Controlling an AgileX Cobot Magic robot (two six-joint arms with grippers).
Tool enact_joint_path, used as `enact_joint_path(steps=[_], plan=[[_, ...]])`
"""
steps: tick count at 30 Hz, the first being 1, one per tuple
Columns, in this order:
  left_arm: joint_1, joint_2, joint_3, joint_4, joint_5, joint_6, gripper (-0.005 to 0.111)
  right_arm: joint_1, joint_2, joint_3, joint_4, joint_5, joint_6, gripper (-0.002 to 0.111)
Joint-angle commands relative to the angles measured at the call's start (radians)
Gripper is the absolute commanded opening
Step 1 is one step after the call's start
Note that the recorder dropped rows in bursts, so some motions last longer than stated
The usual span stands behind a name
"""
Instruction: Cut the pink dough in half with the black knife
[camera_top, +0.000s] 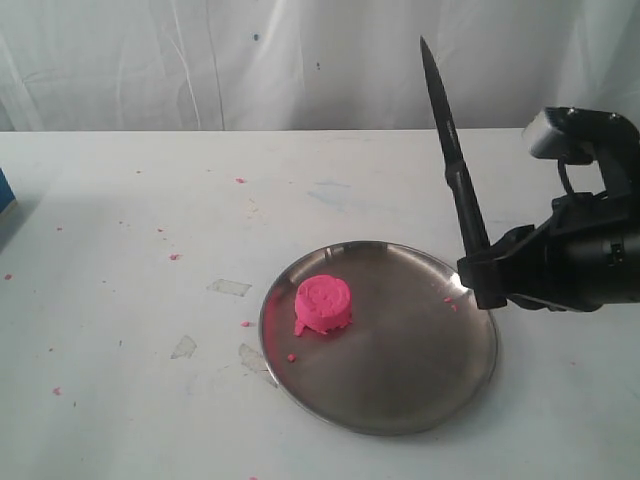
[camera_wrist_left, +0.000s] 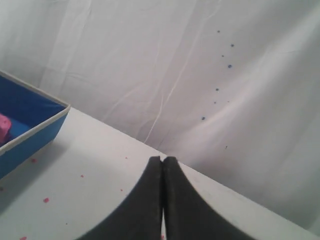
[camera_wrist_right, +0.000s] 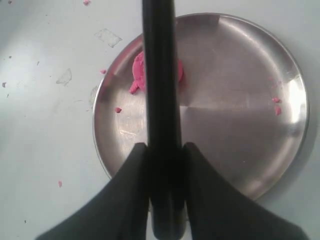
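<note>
The pink dough is one short round puck on the left part of the steel plate. My right gripper hangs over the plate's right rim, shut on the handle of the black knife, whose blade points up and slightly left. In the right wrist view the black knife runs between the fingers of the right gripper and hides the middle of the pink dough. My left gripper is shut with nothing in it, off the exterior view, above bare table.
Small pink crumbs lie on the white table and on the plate. Pieces of clear tape lie left of the plate. A blue box holding something pink shows in the left wrist view. A white cloth backdrop hangs behind.
</note>
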Motion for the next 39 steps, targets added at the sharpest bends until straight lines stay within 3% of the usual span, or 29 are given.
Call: enact_joint_path(steps=[1,4,10,12,17,21,26,31,34,39], plan=[[-0.005,0.137,-0.021,0.008,-0.122,-0.141,0.000,0.000,-0.004,0.004,0.015,-0.024,0.003,0.000],[-0.005,0.238,-0.093,0.158,-0.153,-0.144,0.000,0.000,-0.004,0.004,0.015,-0.032,0.003,0.000],[-0.008,0.500,-0.252,0.736,-0.150,-0.078,0.000,0.000,-0.004,0.023,0.011,-0.065,0.003,0.000],[-0.025,0.593,-0.286,0.845,-0.158,-0.106,0.000,0.000,-0.004,0.027,0.011,-0.070,0.003,0.000],[-0.107,0.889,-0.369,0.987,-0.215,-0.181,0.000,0.000,-0.002,0.027,-0.003,-0.065,-0.006,0.000],[-0.183,1.129,-0.481,1.173,-0.432,-0.184,0.000,0.000,0.001,0.027,-0.072,-0.038,-0.028,0.000],[-0.229,1.295,-0.594,1.205,-0.669,-0.187,0.000,0.021,0.053,0.018,-0.128,-0.026,-0.033,0.000],[-0.229,1.395,-0.696,1.283,-0.708,-0.318,0.000,0.121,0.186,-0.054,-0.404,0.020,0.162,0.000],[-0.229,1.398,-0.737,1.422,-0.762,-0.327,0.000,0.200,0.273,-0.157,-0.756,0.098,0.503,0.000],[-0.229,1.398,-0.745,1.456,-0.705,-0.370,0.000,0.338,0.361,-0.237,-0.923,0.114,0.593,0.000]])
